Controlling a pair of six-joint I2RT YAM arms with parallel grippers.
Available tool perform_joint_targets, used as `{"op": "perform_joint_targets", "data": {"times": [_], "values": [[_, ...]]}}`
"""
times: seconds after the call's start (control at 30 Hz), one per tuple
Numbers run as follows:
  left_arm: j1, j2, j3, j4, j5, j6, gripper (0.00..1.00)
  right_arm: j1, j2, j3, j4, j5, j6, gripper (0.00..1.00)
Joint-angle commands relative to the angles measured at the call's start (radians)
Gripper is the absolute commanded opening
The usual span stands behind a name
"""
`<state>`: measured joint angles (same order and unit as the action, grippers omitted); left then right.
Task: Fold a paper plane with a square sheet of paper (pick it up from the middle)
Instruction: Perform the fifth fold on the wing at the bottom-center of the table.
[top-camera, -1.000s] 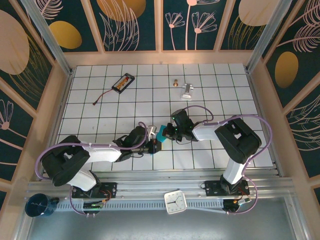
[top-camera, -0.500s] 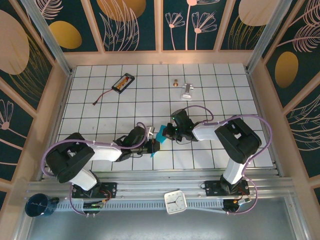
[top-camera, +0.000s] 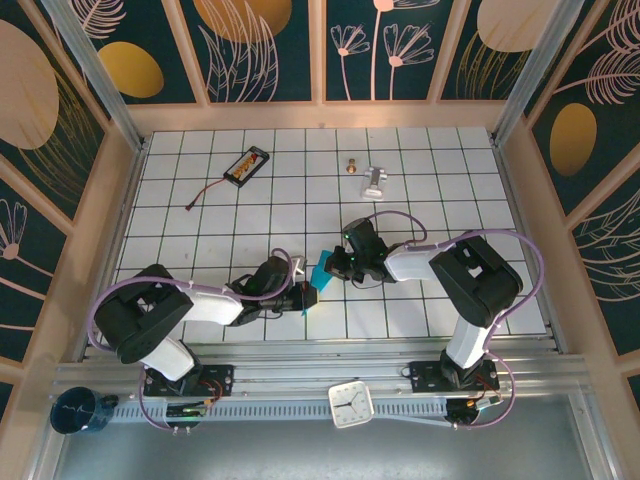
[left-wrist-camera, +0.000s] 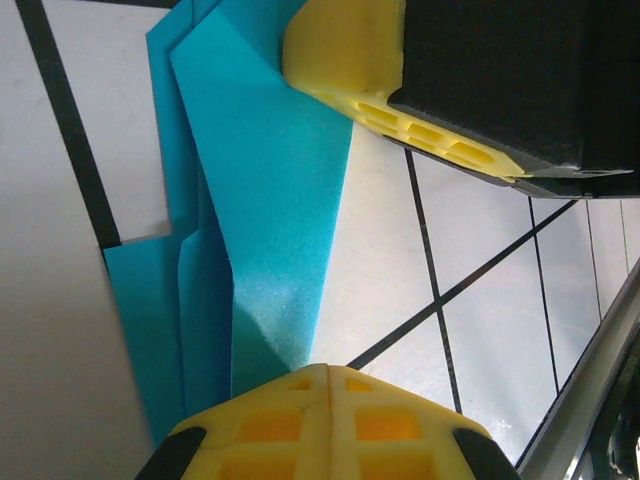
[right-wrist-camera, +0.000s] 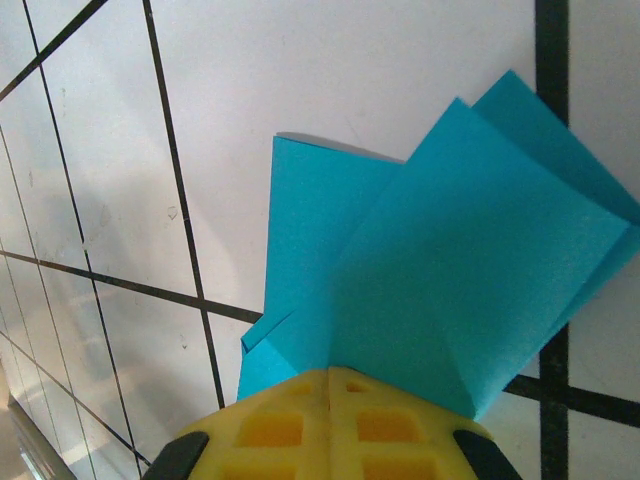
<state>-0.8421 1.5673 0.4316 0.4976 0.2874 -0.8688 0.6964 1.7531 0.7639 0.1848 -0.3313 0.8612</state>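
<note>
1. the top view takes in the whole white gridded surface (top-camera: 440, 170). the left arm (top-camera: 215, 305) and right arm (top-camera: 450, 265) reach in to meet just below its centre, with the paper plane (top-camera: 318, 271), a small folded teal piece, between their tips.
2. the same view shows things well apart from the paper: a black battery pack (top-camera: 247, 165) with a trailing wire at 11 o'clock, a small brass piece (top-camera: 351, 166) and a silver metal piece (top-camera: 373, 181) just beside each other at 12 o'clock, and a white clock (top-camera: 351, 404) on the rail at 6 o'clock.
3. a dark blue round thing (top-camera: 75, 412) sits off the surface at 7 o'clock; whether it is a cup, or what it holds, i cannot tell.
4. the left wrist view gives the grip itself: the left jaws are pressed together at 6 o'clock, their yellow fingertips (left-wrist-camera: 330, 420) pinching the teal layers, which run up towards 12 o'clock in long narrow folds.
5. in that view the right arm's yellow finger (left-wrist-camera: 350, 60) and black body sit on the paper's far end at 1 o'clock.
6. the right wrist view shows the right jaws closed tight at 6 o'clock, their own yellow fingertips (right-wrist-camera: 330, 420) clamped on the paper, whose overlapping layers fan out towards 1 and 2 o'clock over the grid lines.
</note>
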Motion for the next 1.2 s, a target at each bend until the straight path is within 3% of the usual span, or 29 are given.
{"op": "perform_joint_targets", "data": {"times": [0.0,0.33,1.17], "values": [[0.007,0.001,-0.011,-0.025,-0.01,-0.002,0.0,0.001,0.043,-0.008,-0.041,0.046,-0.023,0.05],[0.008,0.006,-0.011,-0.08,-0.039,0.037,0.0,0.002,0.045,-0.011,-0.049,0.051,-0.026,0.05],[0.004,-0.03,-0.086,-0.294,0.045,0.145,0.0,0.002,0.074,0.006,-0.103,0.074,-0.028,0.04]]}}
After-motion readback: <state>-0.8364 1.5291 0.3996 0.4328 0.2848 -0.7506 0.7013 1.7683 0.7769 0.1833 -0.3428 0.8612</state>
